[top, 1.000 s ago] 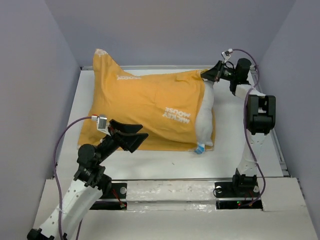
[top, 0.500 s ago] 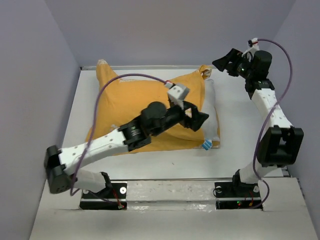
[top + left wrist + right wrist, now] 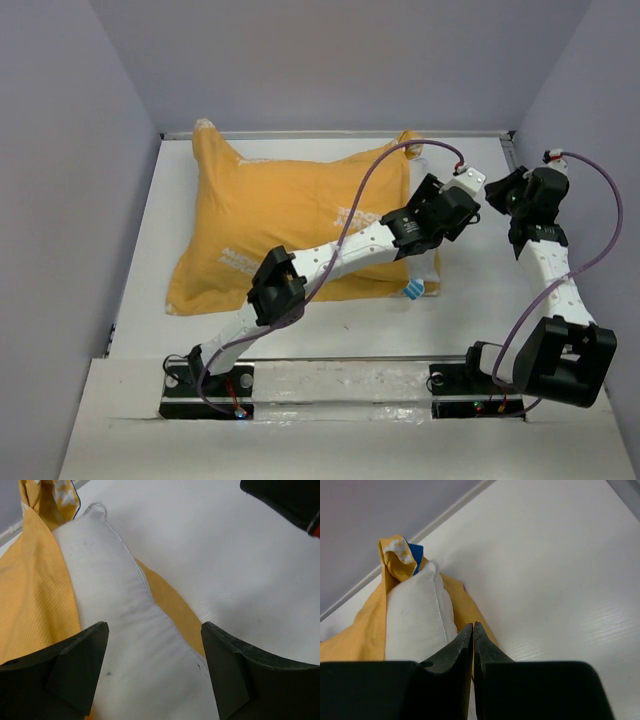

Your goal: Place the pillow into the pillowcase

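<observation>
The mustard-yellow pillowcase [image 3: 270,215] lies across the table with the white pillow [image 3: 428,270] mostly inside. The pillow's right end and its blue tag [image 3: 412,290] stick out of the mouth. My left arm stretches over the case, and the left gripper [image 3: 430,222] hangs open just above that bare end. In the left wrist view the pillow [image 3: 115,610] lies between the wide jaws of the gripper [image 3: 154,627], untouched. My right gripper [image 3: 497,190] is shut and empty just right of the mouth. In the right wrist view it [image 3: 472,625] points at the pillow [image 3: 415,615] and the yellow lower lip [image 3: 470,610].
The white table [image 3: 500,300] is walled by grey panels on three sides. A metal rail [image 3: 340,375] with both arm bases runs along the near edge. The case's far corner [image 3: 400,557] stands bunched up, showing a blue lining.
The left arm swung from over the middle of the case to the open end. The right gripper let go of the case's corner, opened, then shut and moved beside the mouth.
</observation>
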{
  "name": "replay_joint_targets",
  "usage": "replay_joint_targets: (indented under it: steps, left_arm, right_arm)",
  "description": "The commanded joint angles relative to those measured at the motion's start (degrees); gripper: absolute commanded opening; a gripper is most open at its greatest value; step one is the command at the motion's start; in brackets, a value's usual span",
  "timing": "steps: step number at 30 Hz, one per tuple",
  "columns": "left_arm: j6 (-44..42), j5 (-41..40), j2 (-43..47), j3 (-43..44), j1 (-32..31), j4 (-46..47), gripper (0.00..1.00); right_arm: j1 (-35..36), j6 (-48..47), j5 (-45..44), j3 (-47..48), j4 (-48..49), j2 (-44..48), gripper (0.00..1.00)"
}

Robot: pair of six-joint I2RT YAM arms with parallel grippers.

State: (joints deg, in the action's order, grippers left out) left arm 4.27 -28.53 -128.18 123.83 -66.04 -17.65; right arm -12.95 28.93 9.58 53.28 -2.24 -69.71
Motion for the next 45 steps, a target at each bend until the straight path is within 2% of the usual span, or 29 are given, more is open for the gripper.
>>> replay_joint_targets:
  steps: [1,2,3,5,6,7,8,9,15,17,19,21,22,25,26,27,29,30,31,32,33,34,36,37,38,39,40,43,45]
  left_arm:
    - [-5.93,-9.33,-11.96,19.2,-0.41,-13.96,0.88]
    - [-6.38,-9.78,-14.53,22.39,0.29,-15.91,0.87]
    - [-6.47,-9.96,-17.08,25.9,0.73,-18.62,0.85]
    - [-6.29,-12.15,-24.96,39.24,2.31,-27.41,0.61]
    - [-5.77,-12.25,-25.27,40.08,2.32,-28.92,0.51]
    - [-5.42,-11.64,-24.49,38.17,3.63,-28.58,0.36]
    - [-5.07,-11.2,-24.4,38.5,4.16,-29.63,0.1]
    - [-5.15,-11.45,-24.66,39.46,4.6,-30.42,0.0]
    - [-4.98,-7.86,-18.52,40.17,6.62,-30.78,0.0]
    - [-4.63,-1.81,-13.43,39.04,8.2,-31.04,0.0]
    - [-3.14,7.56,-6.87,34.58,9.69,-29.65,0.0]
    - [-4.0,10.06,-2.36,30.09,9.79,-28.94,0.0]
    - [-3.92,11.47,0.27,26.85,9.88,-28.58,0.0]
    - [-3.05,16.57,13.7,6.75,9.88,-22.98,0.0]
    - [-2.52,19.1,21.84,-5.84,10.4,-16.6,0.0]
    - [-1.65,20.43,25.23,-10.93,10.41,-13.93,0.0]
    - [0.64,20.02,32.25,-21.03,10.93,-10.58,0.0]
    - [1.17,20.01,33.34,-22.91,11.02,-9.95,0.0]
    - [1.87,20.88,33.96,-24.24,10.76,-9.25,0.08]
    - [2.58,22.02,33.61,-24.25,10.41,-7.59,0.2]
    - [3.1,21.51,33.0,-23.29,9.97,-7.05,0.29]
    - [2.94,20.46,32.12,-21.89,9.44,-6.79,0.33]
    - [2.67,18.25,28.87,-17.67,9.0,-6.7,0.43]
    - [2.41,16.77,27.56,-16.18,8.91,-7.04,0.52]
    - [1.88,15.63,24.94,-13.99,9.0,-7.31,0.56]
    - [1.79,14.4,23.86,-13.27,9.0,-7.57,0.59]
    - [1.79,13.6,22.9,-12.66,9.09,-7.84,0.61]
    - [2.75,11.4,22.53,-15.45,9.18,-6.88,0.62]
    - [3.72,9.21,25.69,-21.16,9.09,-3.63,0.63]
  right_arm:
    - [-0.76,1.57,3.77,-3.08,5.23,3.18,0.14]
    - [-0.76,1.57,5.34,-3.61,5.58,3.18,0.18]
    - [-0.76,1.57,6.05,-4.05,5.93,2.74,0.26]
    - [-0.76,1.31,8.77,-4.67,6.28,2.3,0.33]
    - [-0.76,1.48,9.22,-4.67,6.81,1.95,0.33]
    - [-0.76,1.48,9.75,-5.46,7.94,1.69,0.36]
    - [-0.76,1.05,11.75,-5.46,8.3,0.64,0.38]
    - [-0.76,0.61,12.73,-5.29,8.39,-0.15,0.39]
    - [-0.76,0.61,15.73,-4.94,9.97,-4.11,0.45]
    - [-0.76,0.95,15.9,-4.94,10.41,-4.55,0.49]
    - [-0.76,0.87,18.09,-4.41,10.59,-6.13,0.59]
    - [-0.15,0.96,20.99,-3.36,10.76,-8.41,0.66]
    - [0.46,0.61,21.61,-3.09,10.94,-9.03,0.67]
    - [4.41,-1.94,24.07,-0.64,10.15,-11.93,0.73]
    - [5.47,-3.08,23.38,0.07,9.72,-12.89,0.72]
    - [6.18,-3.17,22.33,0.6,9.54,-13.69,0.72]
    - [6.71,-2.74,20.75,1.04,10.41,-15.53,0.64]
    - [6.71,-2.3,18.74,1.48,10.76,-16.5,0.59]
    - [6.71,-2.21,18.28,3.31,10.94,-17.73,0.41]
    - [6.71,-2.12,19.15,4.72,10.77,-21.39,0.41]
    - [6.71,-2.12,24.81,6.21,9.9,-23.52,0.53]
    - [7.32,-1.69,27.48,7.01,10.76,-25.11,0.6]
    - [11.18,-0.63,29.88,5.44,13.39,-27.14,0.67]
    - [12.5,-0.02,30.4,4.91,14.53,-27.58,0.64]
    - [14.42,1.55,32.58,2.47,16.37,-28.02,0.37]
    - [15.23,3.92,33.73,0.45,19.52,-27.85,0.22]
    - [15.93,6.21,34.79,-1.75,26.25,-27.41,0.13]
    - [20.48,12.02,33.42,-9.99,31.5,-21.73,0.0]
    - [25.83,13.87,30.51,-15.45,33.09,-13.58,0.0]
